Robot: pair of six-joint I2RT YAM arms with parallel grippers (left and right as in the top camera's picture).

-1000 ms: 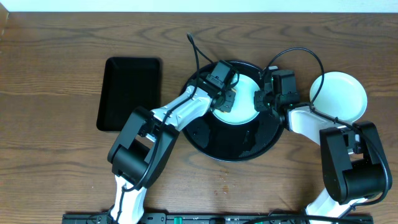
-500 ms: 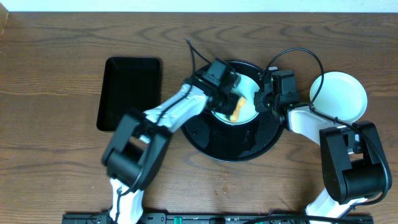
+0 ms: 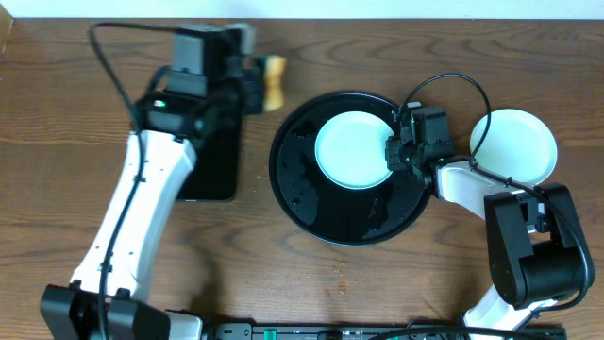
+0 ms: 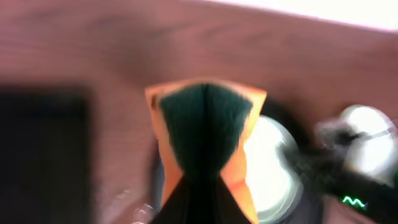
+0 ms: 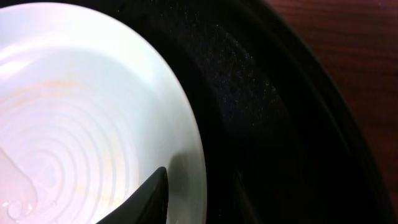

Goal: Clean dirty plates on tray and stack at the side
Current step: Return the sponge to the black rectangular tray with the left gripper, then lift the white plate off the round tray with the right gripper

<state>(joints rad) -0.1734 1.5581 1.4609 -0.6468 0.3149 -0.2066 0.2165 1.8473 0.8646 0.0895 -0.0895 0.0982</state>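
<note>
A pale blue-white round plate (image 3: pixel 351 151) lies flat, face up, in the glossy round black tray (image 3: pixel 311 212). The right claw (image 3: pixel 391 151) sits at its rim, opening unclear. The left claw (image 3: pixel 259 80) clamps an orange-green sponge (image 3: pixel 275 83).

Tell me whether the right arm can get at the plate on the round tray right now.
Probably yes: the right tool sits at the rim of the plate, one finger over it, and the left tool holds the sponge well clear of the round tray.

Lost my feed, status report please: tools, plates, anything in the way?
Left tool shut on sponge, off the round tray. Right tool at rim of plate, grip unclear. Second plate on table. Nothing blocking.
</note>
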